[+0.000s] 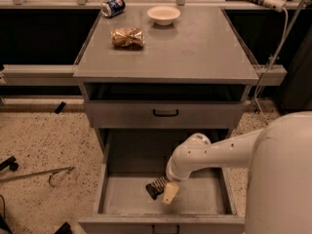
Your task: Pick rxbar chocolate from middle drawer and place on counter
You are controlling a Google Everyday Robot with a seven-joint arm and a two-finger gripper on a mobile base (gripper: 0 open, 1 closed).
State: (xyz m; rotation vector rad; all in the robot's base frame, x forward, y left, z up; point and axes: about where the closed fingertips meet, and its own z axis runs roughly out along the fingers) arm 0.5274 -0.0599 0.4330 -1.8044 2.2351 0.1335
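Half covered by the gripper (168, 192), in the open drawer (104, 179) below the worktop's (195, 48) front edge: chocolate bar (155, 188). Lettering unreadable. Drawer front cropped at bottom.
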